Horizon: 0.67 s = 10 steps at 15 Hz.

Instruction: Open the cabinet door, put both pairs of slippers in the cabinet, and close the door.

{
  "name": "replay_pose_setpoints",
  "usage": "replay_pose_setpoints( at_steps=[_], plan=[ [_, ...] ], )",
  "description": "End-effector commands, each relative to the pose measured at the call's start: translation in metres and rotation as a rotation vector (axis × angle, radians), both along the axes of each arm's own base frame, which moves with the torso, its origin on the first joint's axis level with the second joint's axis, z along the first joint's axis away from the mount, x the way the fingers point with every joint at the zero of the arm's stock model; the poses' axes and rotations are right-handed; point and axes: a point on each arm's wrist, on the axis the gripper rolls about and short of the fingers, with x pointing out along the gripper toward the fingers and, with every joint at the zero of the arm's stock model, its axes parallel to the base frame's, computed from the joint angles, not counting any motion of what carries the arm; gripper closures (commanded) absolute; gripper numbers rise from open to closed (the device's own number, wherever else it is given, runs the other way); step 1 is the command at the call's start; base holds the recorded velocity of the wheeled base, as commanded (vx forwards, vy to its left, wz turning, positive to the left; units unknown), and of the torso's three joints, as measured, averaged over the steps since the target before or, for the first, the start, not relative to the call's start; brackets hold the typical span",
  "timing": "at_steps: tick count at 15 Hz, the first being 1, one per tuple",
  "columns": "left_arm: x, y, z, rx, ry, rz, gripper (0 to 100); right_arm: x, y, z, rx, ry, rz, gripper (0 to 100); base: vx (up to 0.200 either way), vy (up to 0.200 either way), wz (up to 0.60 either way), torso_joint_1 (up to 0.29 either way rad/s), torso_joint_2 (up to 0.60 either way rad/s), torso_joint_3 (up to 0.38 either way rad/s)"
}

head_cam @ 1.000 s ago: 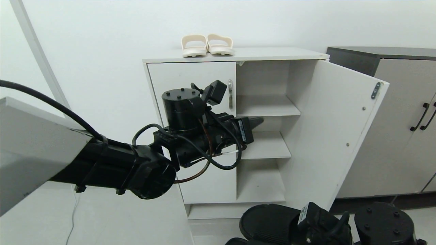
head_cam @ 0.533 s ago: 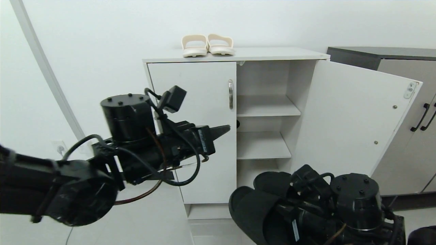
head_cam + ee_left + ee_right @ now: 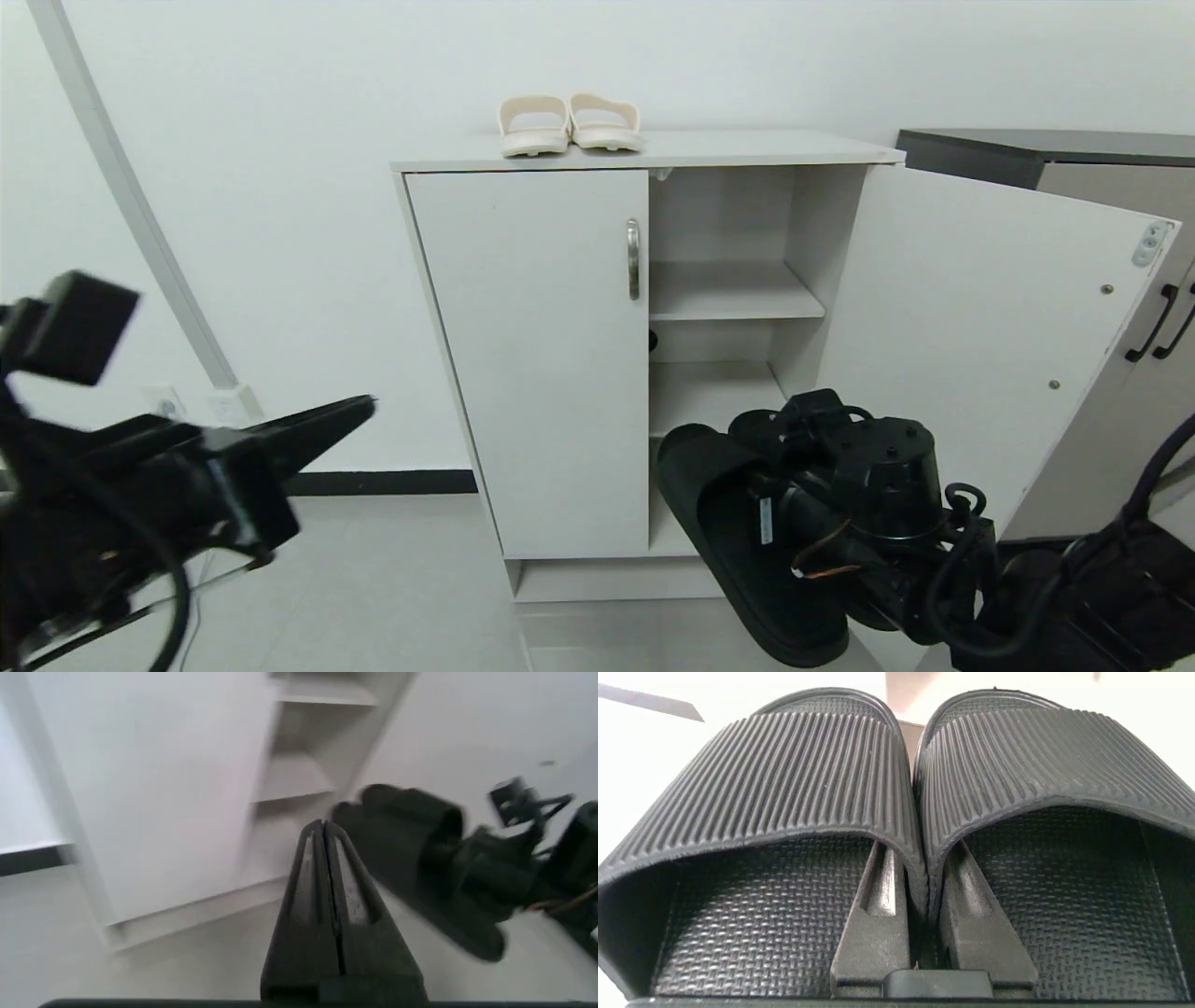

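Right gripper (image 3: 922,851) low before the open white wooden cabinet (image 3: 523,355), clamped on adjoining straps of the black ribbed rubber slippers (image 3: 738,523), left gripper (image 3: 324,833) pressed shut, empty, well left, cream rubber slippers (image 3: 569,123) atop the cabinet in head view

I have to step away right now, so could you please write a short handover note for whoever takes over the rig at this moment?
Left gripper: shut, empty, off to the left of the cabinet, clear of it.
Right gripper: shut on the black slippers, pinching their two straps together, low in front of the cabinet's open side.
Beige slippers: on the cabinet top.
Done: right door open; left door shut.
Left: set the black slippers on a shelf, fetch the beige slippers and put them in, close the right door.
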Motion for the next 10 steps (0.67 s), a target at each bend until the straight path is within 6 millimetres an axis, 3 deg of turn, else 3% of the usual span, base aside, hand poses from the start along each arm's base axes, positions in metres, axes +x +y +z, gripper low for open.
replay_pose_setpoints(
  at_steps=[1, 6, 8, 10],
  plan=[
    [-0.082, 0.048, -0.019, 0.061, -0.113, 0.279, 100, 0.003, 0.003, -0.006, -0.011, 0.011, -0.003, 100, 0.0, 0.0, 0.0, 0.0, 0.0, 0.0],
    [-0.156, 0.063, -0.074, 0.06, -0.138, 0.425, 100, 0.002, 0.004, -0.01, -0.022, 0.019, 0.001, 100, 0.0, 0.0, 0.0, 0.0, 0.0, 0.0],
    [-0.171, 0.063, -0.091, 0.063, -0.139, 0.481, 100, 0.001, 0.003, -0.01, -0.023, 0.02, 0.001, 100, 0.0, 0.0, 0.0, 0.0, 0.0, 0.0],
    [-0.173, 0.061, -0.105, 0.068, -0.137, 0.523, 100, 0.001, 0.003, -0.01, -0.025, 0.021, 0.001, 100, 0.0, 0.0, 0.0, 0.0, 0.0, 0.0]
  ],
)
